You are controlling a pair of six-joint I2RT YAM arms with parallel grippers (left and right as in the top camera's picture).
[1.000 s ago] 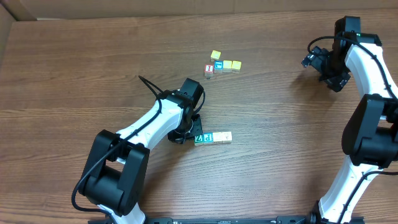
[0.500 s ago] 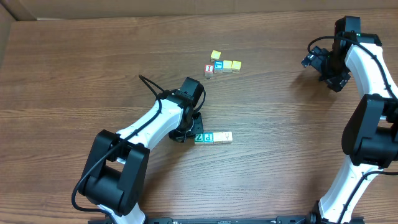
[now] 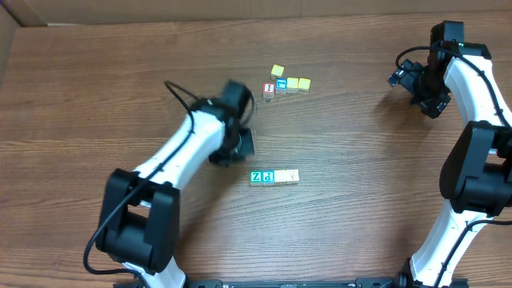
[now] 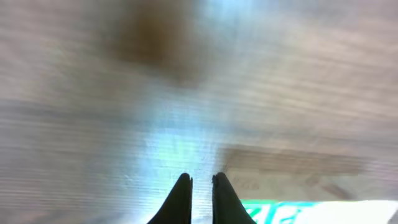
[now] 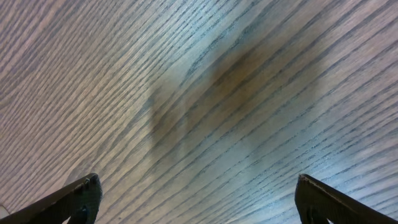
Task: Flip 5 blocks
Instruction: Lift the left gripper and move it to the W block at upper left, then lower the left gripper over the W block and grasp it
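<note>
— The near row, what colours?
— The teal-green-faced wooden cube (image 3: 256,178) at its left end carries a white letter. The pale cream wooden cube (image 3: 293,176) ends it on the right.
— And the far cluster?
— A red-faced wooden cube (image 3: 269,90), a blue-faced wooden cube (image 3: 281,82) and bright yellow wooden cubes (image 3: 292,83).
— The table?
— The wooden table (image 3: 120,80) is dark brown with a streaky grain.
</note>
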